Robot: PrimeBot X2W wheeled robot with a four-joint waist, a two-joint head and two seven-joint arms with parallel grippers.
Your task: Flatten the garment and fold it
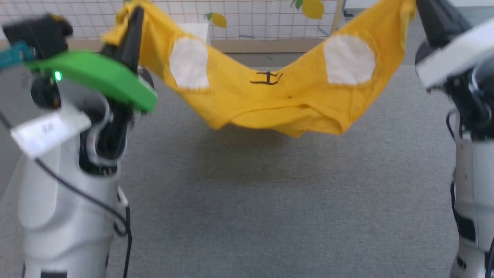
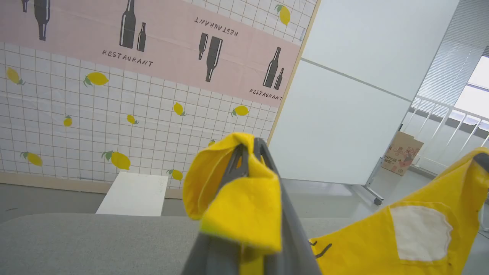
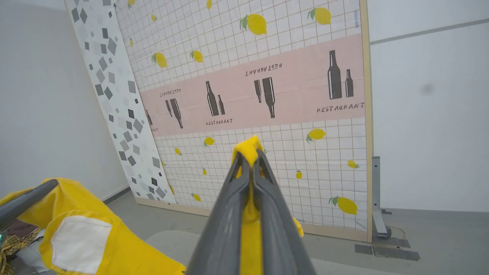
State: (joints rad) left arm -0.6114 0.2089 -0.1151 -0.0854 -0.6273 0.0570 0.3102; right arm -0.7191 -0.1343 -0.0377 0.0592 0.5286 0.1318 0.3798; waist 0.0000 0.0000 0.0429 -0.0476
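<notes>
The garment (image 1: 270,100), a mustard-yellow T-shirt with white patches and black marks, hangs in a sagging arc above the grey surface, held up at both ends. My left gripper (image 1: 136,15) is shut on its left end at the upper left of the head view. In the left wrist view the left gripper (image 2: 250,147) pinches a bunch of yellow cloth (image 2: 237,206) that drapes over the fingers. My right gripper (image 3: 250,154) is shut on the other end, with a strip of the garment (image 3: 250,233) squeezed between its fingers. The right arm rises at the upper right of the head view.
The grey table surface (image 1: 270,200) spreads under the hanging cloth. A lemon-print grid wall (image 2: 114,114) stands beyond it, with a white box (image 2: 133,194) at its foot. A cardboard box (image 2: 403,152) sits far off by a railing. Checked cloth (image 3: 11,244) lies at the lower left.
</notes>
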